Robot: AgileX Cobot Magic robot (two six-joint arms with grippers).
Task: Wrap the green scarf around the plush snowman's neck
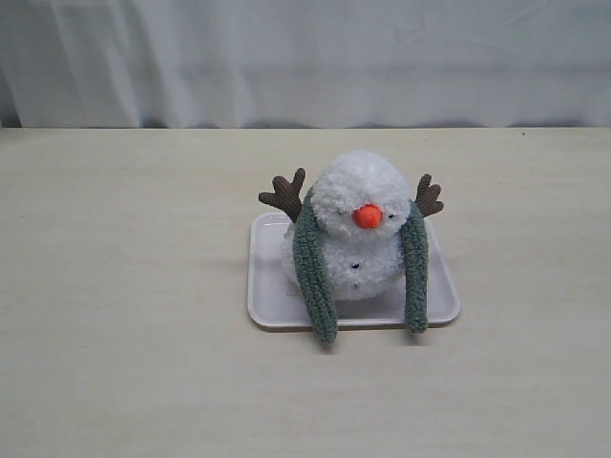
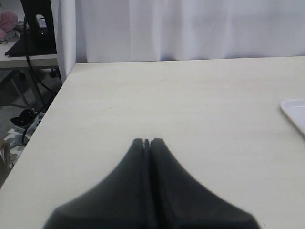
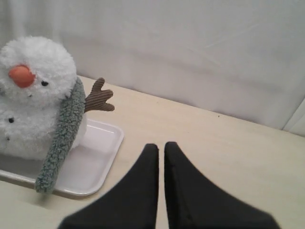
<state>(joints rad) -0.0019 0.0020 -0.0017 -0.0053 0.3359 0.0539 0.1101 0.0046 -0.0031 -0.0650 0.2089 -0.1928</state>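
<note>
The plush snowman [image 1: 358,224] sits upright on a white tray [image 1: 267,307] in the middle of the table. The green scarf [image 1: 313,272] runs behind its neck, and both ends hang down its front, left and right, reaching past the tray's front rim. In the right wrist view the snowman [image 3: 33,71] and one hanging scarf end [image 3: 62,129] show off to one side of my right gripper [image 3: 161,145], which is shut and holds nothing. My left gripper [image 2: 147,140] is shut, holds nothing, and sits over bare table away from the tray. Neither gripper shows in the exterior view.
Brown twig arms [image 1: 284,196] stick out on both sides of the head. A white curtain [image 1: 305,57] hangs along the table's far edge. A corner of the tray [image 2: 295,112] shows in the left wrist view, as does the table's side edge with cables [image 2: 28,117] beyond it.
</note>
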